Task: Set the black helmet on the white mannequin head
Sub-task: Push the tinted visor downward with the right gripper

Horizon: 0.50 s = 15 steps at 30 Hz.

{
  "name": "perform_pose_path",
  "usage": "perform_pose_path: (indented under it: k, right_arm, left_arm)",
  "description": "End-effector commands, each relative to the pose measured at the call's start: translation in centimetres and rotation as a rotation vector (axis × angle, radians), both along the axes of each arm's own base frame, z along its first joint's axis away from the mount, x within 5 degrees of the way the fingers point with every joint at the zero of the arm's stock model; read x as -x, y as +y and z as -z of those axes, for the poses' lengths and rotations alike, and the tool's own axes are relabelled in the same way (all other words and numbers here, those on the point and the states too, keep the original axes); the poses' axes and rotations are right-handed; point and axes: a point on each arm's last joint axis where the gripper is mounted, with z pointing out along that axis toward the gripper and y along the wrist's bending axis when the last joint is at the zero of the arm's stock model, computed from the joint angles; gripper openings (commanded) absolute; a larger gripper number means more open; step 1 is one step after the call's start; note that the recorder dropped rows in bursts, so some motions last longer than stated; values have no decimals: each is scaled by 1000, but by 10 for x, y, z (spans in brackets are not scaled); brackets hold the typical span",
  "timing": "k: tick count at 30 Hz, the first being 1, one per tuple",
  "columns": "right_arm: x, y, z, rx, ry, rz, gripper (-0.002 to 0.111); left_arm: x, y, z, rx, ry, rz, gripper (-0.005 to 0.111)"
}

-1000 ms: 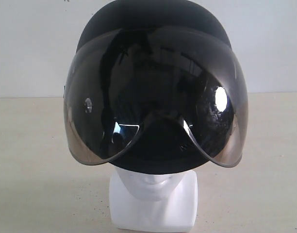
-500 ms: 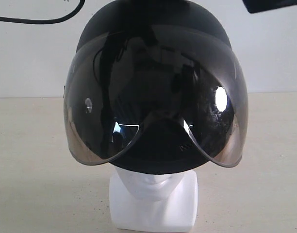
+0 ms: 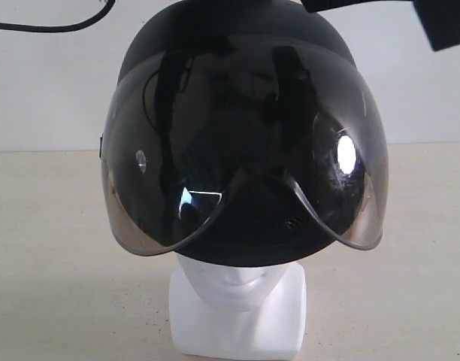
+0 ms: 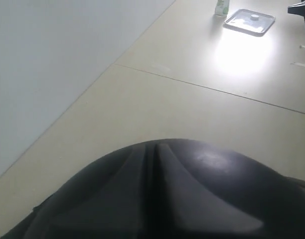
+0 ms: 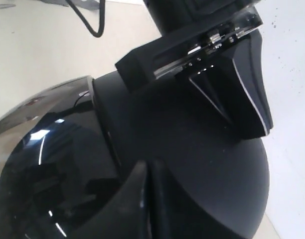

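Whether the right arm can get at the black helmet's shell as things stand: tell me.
Probably yes. The right claw, shut, hangs close over the black helmet beside the visor, with nothing between them; the left claw takes up only part of the crown.

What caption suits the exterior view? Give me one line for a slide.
Black helmet sits on the white mannequin head, tinted visor covering its upper face, on a beige table.
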Motion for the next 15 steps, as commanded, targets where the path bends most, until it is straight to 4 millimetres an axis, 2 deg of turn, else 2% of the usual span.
perform_pose_path:
  k: [1, 8, 15]
  right_arm:
    - [-8, 4, 4, 3, -9, 4, 0]
    - [-17, 10, 9, 4, 4, 7, 0]
    - [-15, 12, 16, 36, 73, -28, 0]
  left_arm:
    - [-4, 9, 5, -41, 22, -12, 4]
    - [-2, 9, 6, -48, 40, 9, 4]
    - [-2, 9, 7, -44, 54, 5, 4]
